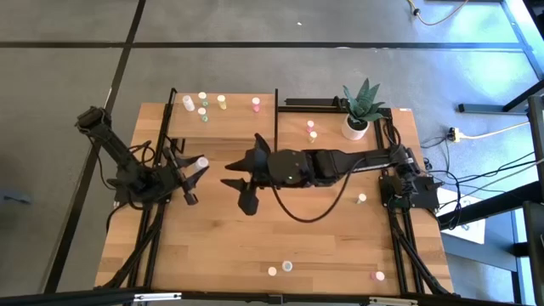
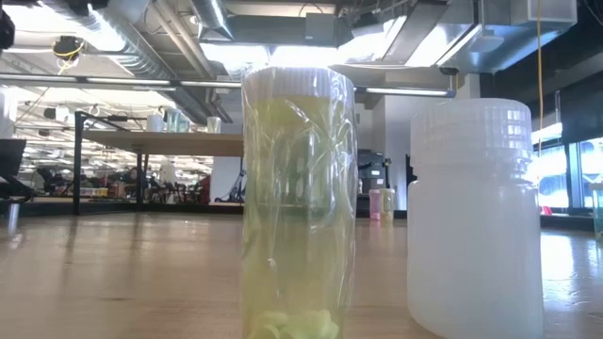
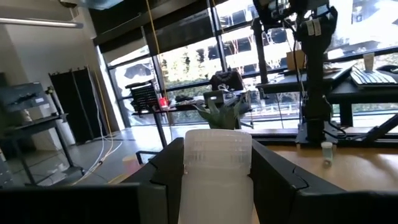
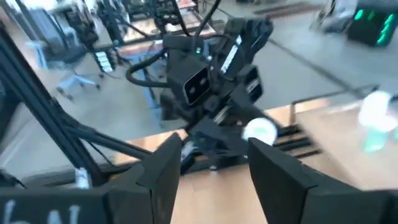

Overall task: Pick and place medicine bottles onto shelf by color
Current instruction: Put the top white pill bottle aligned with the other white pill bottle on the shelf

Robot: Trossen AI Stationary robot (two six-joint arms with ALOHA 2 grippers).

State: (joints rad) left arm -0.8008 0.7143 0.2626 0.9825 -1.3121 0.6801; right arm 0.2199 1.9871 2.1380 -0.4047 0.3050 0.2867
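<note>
My left gripper [image 1: 195,167] is at the table's left, just in front of the shelf [image 1: 242,127], shut on a white medicine bottle [image 1: 201,161]. This bottle fills the gap between the fingers in the left wrist view [image 3: 217,174]. Several small bottles stand on the shelf: white [image 1: 189,104], green [image 1: 204,112], yellow [image 1: 222,100] and pink [image 1: 256,103]. My right gripper [image 1: 238,194] reaches to mid-table, open, with nothing between its fingers [image 4: 211,168]. It faces the left gripper and the white bottle [image 4: 260,129]. My left gripper pinches the white bottle between its two fingers [image 3: 277,180], one on each side of the bottle's body [image 3: 217,199]. The ribbed cap [image 3: 217,146] sticks out past the fingertips. The fingers come roughly level from the table's left, and the bottle is lifted clear of the table.
Loose bottles lie near the plant [image 1: 311,126], at the right [image 1: 362,199] and along the near edge [image 1: 287,266], [image 1: 379,275]. A potted plant [image 1: 357,110] stands at the far right. Thin black posts [image 1: 166,119] frame the shelf. A yellowish bottle [image 2: 297,207] and a white one [image 2: 476,226] fill the low view.
</note>
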